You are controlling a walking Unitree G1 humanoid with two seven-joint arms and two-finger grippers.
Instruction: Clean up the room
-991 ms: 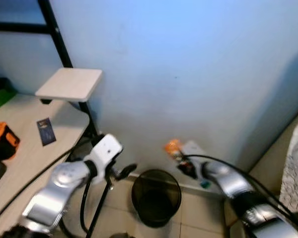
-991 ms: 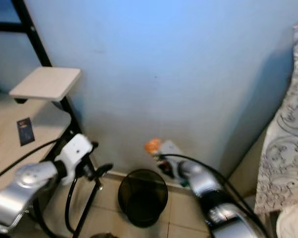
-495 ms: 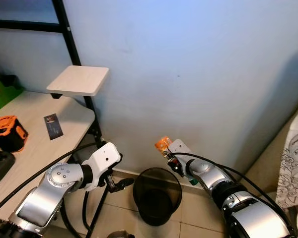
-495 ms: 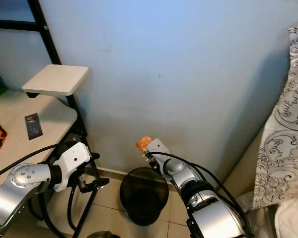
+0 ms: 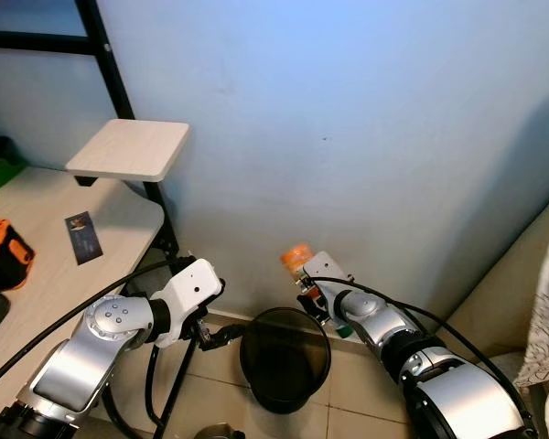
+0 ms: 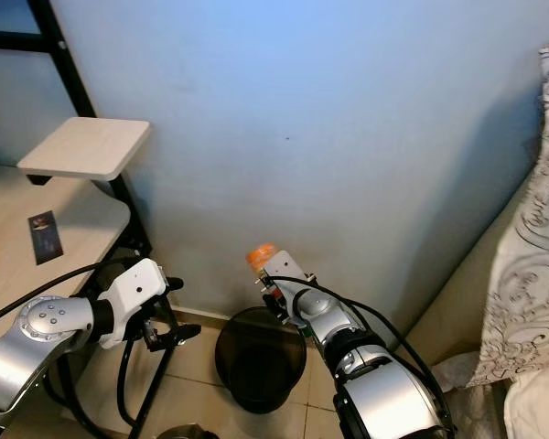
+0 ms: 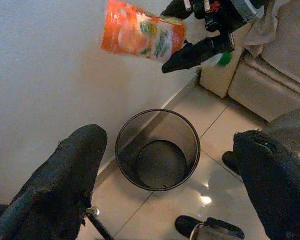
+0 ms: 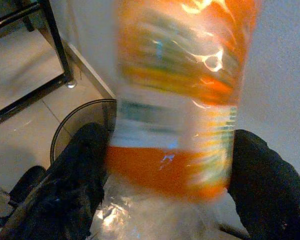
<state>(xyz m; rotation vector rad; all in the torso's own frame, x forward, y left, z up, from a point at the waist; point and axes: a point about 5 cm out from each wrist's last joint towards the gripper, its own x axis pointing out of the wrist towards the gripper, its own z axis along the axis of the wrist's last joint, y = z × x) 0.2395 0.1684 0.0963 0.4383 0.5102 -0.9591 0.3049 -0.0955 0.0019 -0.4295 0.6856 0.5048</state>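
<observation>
The wall [image 5: 348, 110] and the desk [image 5: 46, 265] sit much as they did half a second ago, allowing for a small swing of the head camera; the bin [image 5: 285, 355] stands on the tiles at the foot of the wall, open mouth up, nothing visible inside it in the left wrist view; what has changed is the left arm, which has shifted a little, while the bottle in the right gripper still hangs above the bin's far rim; I judge the drop is close, though the bottle may sit slightly behind the opening, towards the wall.

The left gripper [image 5: 221, 337] hovers low beside the bin's left edge, fingers spread wide and holding nothing; the right gripper [image 5: 313, 294] is clamped on the bottle's lower part, its black fingers [image 8: 72, 175] pressed to either side of the orange label.

The bottle is a plastic one with an orange label, held clear of the bin and close to the wall, whether touching it I cannot tell; from the head its long axis runs up and slightly left out of the gripper, free end uppermost; in the left wrist view it lies more nearly level, free end pointing away from the gripper along the wall.
</observation>
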